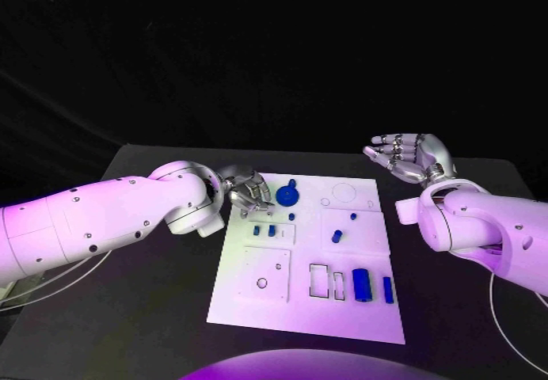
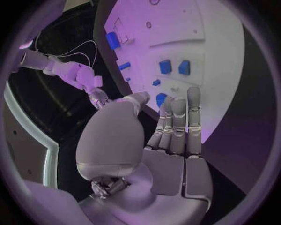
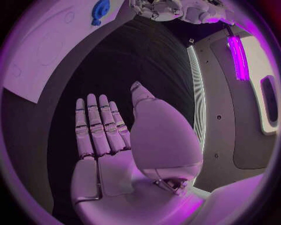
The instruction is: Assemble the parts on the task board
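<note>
The white task board [image 1: 306, 297] lies mid-table. A round blue part [image 1: 287, 194] sits near its far left corner, with several smaller blue parts [image 1: 337, 235] in front of it and a long blue block [image 1: 361, 284] near the front right. My left hand [image 1: 243, 192] hovers at the board's far left corner, just beside the round part, holding nothing. In the left wrist view its fingers [image 2: 177, 123] are straight, with the round part [image 2: 161, 98] just past the fingertips. My right hand [image 1: 411, 157] is raised beyond the board's far right corner, its fingers [image 3: 96, 126] spread and empty.
The black table [image 1: 149, 301] surrounds the board. Empty slots [image 1: 318, 280] and a small round hole [image 1: 261, 283] mark the board's near half. The right wrist view shows the board's corner [image 3: 41, 51], the round part [image 3: 100, 8] and my left hand [image 3: 175, 9].
</note>
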{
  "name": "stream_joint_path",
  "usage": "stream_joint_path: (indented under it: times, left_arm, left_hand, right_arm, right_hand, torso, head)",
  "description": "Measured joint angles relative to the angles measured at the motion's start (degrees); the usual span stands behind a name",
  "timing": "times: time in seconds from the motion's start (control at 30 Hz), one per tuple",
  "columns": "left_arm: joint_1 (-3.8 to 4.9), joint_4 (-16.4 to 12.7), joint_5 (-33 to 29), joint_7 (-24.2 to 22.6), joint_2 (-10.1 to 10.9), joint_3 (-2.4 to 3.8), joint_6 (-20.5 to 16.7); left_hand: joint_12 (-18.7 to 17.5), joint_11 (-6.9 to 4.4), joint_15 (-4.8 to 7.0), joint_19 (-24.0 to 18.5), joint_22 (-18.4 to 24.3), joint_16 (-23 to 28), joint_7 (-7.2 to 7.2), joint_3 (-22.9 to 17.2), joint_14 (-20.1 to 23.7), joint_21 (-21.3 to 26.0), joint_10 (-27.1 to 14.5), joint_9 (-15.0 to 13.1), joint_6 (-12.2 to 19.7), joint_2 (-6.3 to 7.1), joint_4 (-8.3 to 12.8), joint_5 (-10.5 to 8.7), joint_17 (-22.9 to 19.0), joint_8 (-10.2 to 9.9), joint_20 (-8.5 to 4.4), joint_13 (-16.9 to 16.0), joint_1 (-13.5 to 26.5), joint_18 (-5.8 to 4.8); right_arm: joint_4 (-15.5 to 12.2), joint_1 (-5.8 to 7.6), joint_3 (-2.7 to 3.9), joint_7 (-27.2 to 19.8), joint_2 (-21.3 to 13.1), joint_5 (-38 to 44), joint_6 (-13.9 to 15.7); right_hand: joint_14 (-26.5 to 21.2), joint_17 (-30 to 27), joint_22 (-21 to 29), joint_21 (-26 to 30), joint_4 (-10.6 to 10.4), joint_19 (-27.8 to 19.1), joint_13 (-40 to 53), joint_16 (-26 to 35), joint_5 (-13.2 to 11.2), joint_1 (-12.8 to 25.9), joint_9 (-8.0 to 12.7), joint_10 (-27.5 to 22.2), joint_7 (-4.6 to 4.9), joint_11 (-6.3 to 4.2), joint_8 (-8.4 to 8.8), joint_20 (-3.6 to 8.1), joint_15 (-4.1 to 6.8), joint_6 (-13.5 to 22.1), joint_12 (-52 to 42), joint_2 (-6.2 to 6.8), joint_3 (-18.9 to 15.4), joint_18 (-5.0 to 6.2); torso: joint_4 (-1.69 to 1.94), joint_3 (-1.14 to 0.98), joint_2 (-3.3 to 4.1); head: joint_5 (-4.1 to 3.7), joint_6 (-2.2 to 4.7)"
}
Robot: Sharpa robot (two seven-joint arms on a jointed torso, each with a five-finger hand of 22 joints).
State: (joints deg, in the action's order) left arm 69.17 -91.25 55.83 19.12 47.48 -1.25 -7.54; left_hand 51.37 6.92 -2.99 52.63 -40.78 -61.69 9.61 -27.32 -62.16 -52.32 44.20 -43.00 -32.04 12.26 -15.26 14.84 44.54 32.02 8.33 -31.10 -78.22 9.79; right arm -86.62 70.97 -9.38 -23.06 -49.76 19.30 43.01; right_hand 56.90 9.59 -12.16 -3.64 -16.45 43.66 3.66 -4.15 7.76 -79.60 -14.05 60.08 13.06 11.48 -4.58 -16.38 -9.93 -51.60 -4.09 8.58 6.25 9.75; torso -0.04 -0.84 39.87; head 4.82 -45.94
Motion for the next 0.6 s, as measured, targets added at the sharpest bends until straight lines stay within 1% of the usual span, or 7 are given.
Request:
stream_joint_path:
  times: [0.07, 0.1, 0.13, 0.2, 0.3, 0.43, 0.6]
  left_arm:
    - [-0.04, 0.3, 0.5, -3.0, -0.7, -0.26, -1.7]
    - [-0.06, 0.6, 1.1, -4.9, -1.3, -0.41, -2.7]
    - [-0.08, 0.8, 1.8, -6.4, -1.8, -0.52, -3.3]
    - [-0.12, 1.5, 3.7, -9.0, -2.8, -0.78, -4.3]
    - [-0.21, 2.6, 7.6, -12.7, -4.4, -1.22, -5.4]
    - [-0.27, 4.3, 13.2, -15.8, -6.2, -1.68, -5.9]
    - [-0.29, 6.3, 20.7, -17.5, -8.3, -1.97, -5.1]
  left_hand:
    - [-3.9, 0.7, -0.62, -0.8, 0.9, 1.5, -0.02, -2.0, 2.1, 1.6, -3.2, 2.0, 0.9, 1.42, -0.4, -0.79, -2.0, -0.3, 0.6, 3.3, -1.4, 0.0]
    - [-5.9, 1.14, -0.98, -1.1, 1.5, 2.1, -0.13, -1.5, 2.9, 2.5, -4.9, 3.0, 1.8, 2.07, -0.9, -1.26, -2.9, -0.6, 0.94, 4.9, -1.3, 0.0]
    - [-8.0, 1.17, -1.03, -1.4, 2.3, 3.0, -0.22, -0.1, 3.8, 3.9, -5.4, 4.7, 2.2, 2.52, -0.9, -1.67, -4.3, -0.9, 1.22, 7.1, -1.7, 0.0]
    - [-10.3, 0.84, -1.01, -1.3, 3.4, 3.3, -0.34, 1.9, 4.1, 5.4, -5.0, 7.7, 2.3, 2.52, -0.8, -1.77, -6.1, -1.0, 1.12, 10.3, -3.2, 0.0]
    - [-11.9, 0.77, -0.78, -0.3, 3.6, 2.6, -0.1, 2.8, 3.9, 5.6, -3.3, 11.3, -0.8, 2.52, -0.1, -1.78, -7.4, -1.6, 0.95, 13.3, -6.2, 0.0]
    - [-13.3, 0.53, -0.27, 0.2, 2.3, 0.1, 0.48, 2.2, 3.4, 4.0, -1.4, 15.7, -4.5, 3.22, 1.0, -1.78, -8.1, -3.2, 0.48, 16.2, -8.6, -0.01]
    - [-14.5, 0.36, -0.27, 0.2, 0.8, -2.3, -0.44, 2.7, 3.4, 2.5, -1.3, 19.2, -7.0, 3.65, 1.8, -1.78, -8.8, -4.6, 0.48, 18.6, -9.0, -0.01]
  right_arm:
    - [0.0, -0.01, 0.0, 0.0, 0.0, 0.0, 0.0]
    - [0.0, -0.01, 0.0, 0.1, 0.0, 0.0, 0.0]
    - [0.0, -0.02, 0.0, 0.1, 0.0, 0.0, 0.0]
    - [0.0, -0.02, 0.0, 0.1, 0.0, 0.0, 0.0]
    - [0.0, -0.02, 0.0, 0.2, 0.0, 0.0, -0.1]
    - [0.0, -0.03, 0.0, 0.4, 0.1, 0.1, -0.1]
    - [-0.2, -0.04, 0.0, 0.7, 0.2, 0.1, -0.1]
  right_hand:
    - [0.0, -0.1, 0.1, 0.0, 0.0, 0.0, 0.0, 0.0, 0.0, 0.0, 0.0, 0.0, 0.0, 0.0, 0.0, 0.0, 0.0, 0.0, 0.0, -0.01, 0.0, 0.0]
    - [0.0, -0.2, 0.2, 0.0, 0.0, 0.0, 0.0, 0.0, 0.0, -0.1, 0.0, 0.0, 0.0, 0.0, 0.0, 0.0, 0.0, 0.0, 0.0, -0.12, 0.0, 0.0]
    - [0.0, -0.2, 0.3, 0.0, 0.2, -0.1, 0.0, 0.0, 0.0, -0.5, 0.0, 0.0, 0.03, 0.0, 0.0, -0.12, 0.0, 0.0, 0.0, -0.49, 0.2, 0.0]
    - [0.0, -0.4, 0.4, 0.0, 0.4, -0.2, 0.0, 0.0, 0.0, -0.8, 0.0, 0.0, 0.23, -0.02, 0.0, -0.2, 0.0, -0.6, 0.0, -0.76, 0.4, 0.0]
    - [0.0, -0.5, 0.6, 0.0, 0.6, -0.2, 0.0, 0.0, 0.0, -1.0, 0.0, 0.3, 0.37, -0.31, 0.0, -0.2, 0.0, -1.1, 0.0, -0.99, 0.6, 0.0]
    - [0.0, -0.5, 0.6, 0.0, 0.6, -0.2, 0.0, 0.0, 0.0, -1.0, 0.0, 0.3, 0.36, -0.31, 0.0, -0.2, 0.0, -1.1, 0.0, -0.99, 0.6, 0.0]
    - [0.0, -0.5, 0.6, 0.0, 0.7, -0.2, 0.0, 0.0, 0.0, -1.0, 0.0, 0.3, 0.36, -0.31, 0.0, -0.2, 0.0, -1.1, 0.0, -0.99, 0.4, 0.0]
  torso:
    - [0.02, 0.0, 0.02]
    - [0.02, 0.01, 0.02]
    - [0.01, 0.0, 0.04]
    - [-0.01, 0.04, 0.09]
    - [-0.02, 0.04, 0.12]
    - [-0.02, 0.01, 0.1]
    - [-0.01, -0.03, 0.1]
  head:
    - [-0.15, 0.14]
    - [-0.24, 0.25]
    - [-0.31, 0.32]
    - [-0.46, 0.39]
    - [-0.61, 0.46]
    - [-0.65, 0.48]
    - [-0.72, 0.48]
